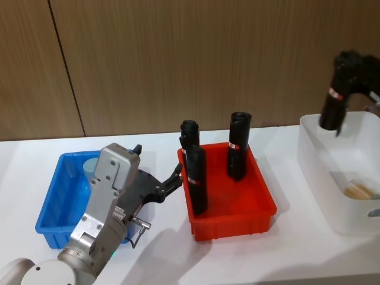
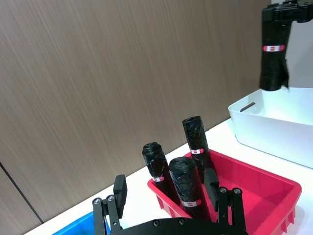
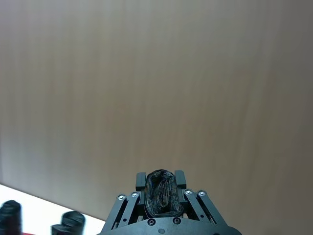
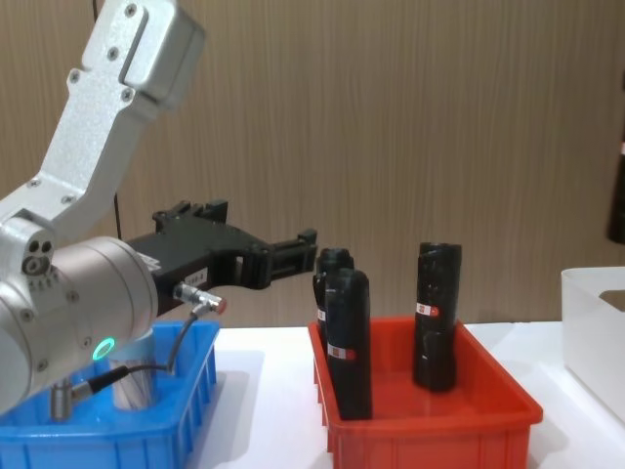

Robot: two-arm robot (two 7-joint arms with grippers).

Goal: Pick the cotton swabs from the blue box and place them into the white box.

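A: What surface and room were seen?
B: A white tabletop (image 1: 154, 249) was seen before a brown wood-panelled wall (image 1: 178, 59). On it the plain white rectangular plastic bin (image 1: 317, 172), the red plastic bin (image 1: 261, 214) and the shallow bright blue ribbed bin (image 1: 50, 208) were set.

A: What was hidden?
B: A pale-lidded clear swab jar (image 1: 91, 164) in the blue bin was largely covered by the left arm; another (image 1: 358, 190) was glimpsed in the white bin.

A: And the claws?
B: The left gripper (image 1: 173, 178) was held parted and empty between the blue and red bins. The right gripper (image 1: 350, 65) was clamped on a black roll with a red label (image 1: 332, 107) above the white bin.
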